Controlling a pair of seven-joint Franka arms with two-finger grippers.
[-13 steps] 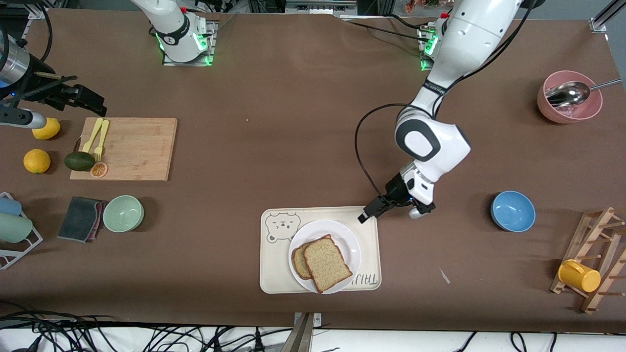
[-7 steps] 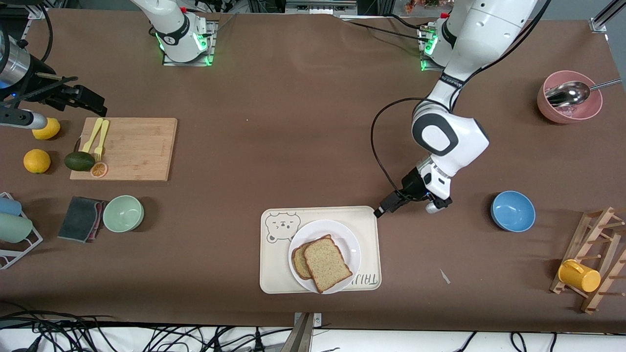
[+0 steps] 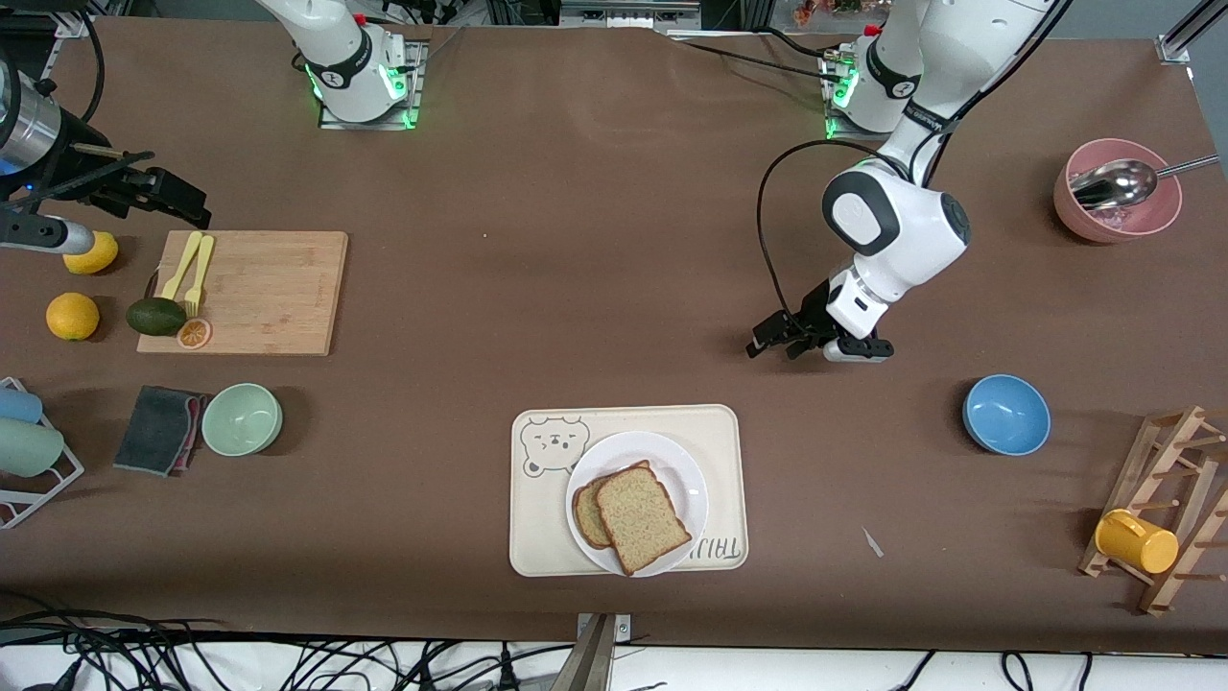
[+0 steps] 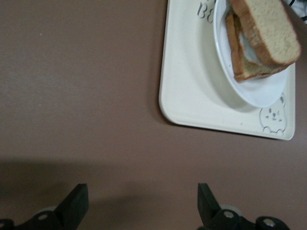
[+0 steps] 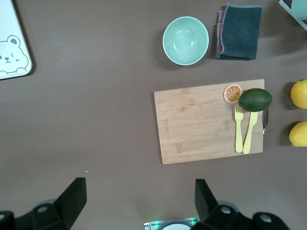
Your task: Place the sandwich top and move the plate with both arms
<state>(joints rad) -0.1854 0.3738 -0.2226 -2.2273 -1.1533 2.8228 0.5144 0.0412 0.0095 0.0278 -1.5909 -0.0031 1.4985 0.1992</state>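
The light tan speckled bread slice with a brown crust, the sandwich top (image 3: 644, 519), lies on a darker bread slice (image 3: 587, 516) and covers most of it. Both sit on the round shiny white plate (image 3: 672, 461). The plate rests on the cream tray with a bear drawing (image 3: 547, 537), toward the tray's corner with the printed letters. The tray lies near the table edge closest to the front camera, about midway along it.

The left gripper (image 3: 779, 343) hangs over bare brown table (image 3: 595, 240), a little way from the tray's edge and not touching anything. Its two black fingers (image 4: 76, 203) stand wide apart with nothing between them.

The right gripper (image 3: 177, 197) waits up in the air near the corner of the wooden cutting board (image 3: 259, 288), at the right arm's end of the table. Its fingers (image 5: 74, 196) are wide apart too, and hold nothing.

On the board's edge lie a yellow fork, a yellow knife, a green avocado (image 3: 155, 316) and an orange slice (image 3: 195, 333).
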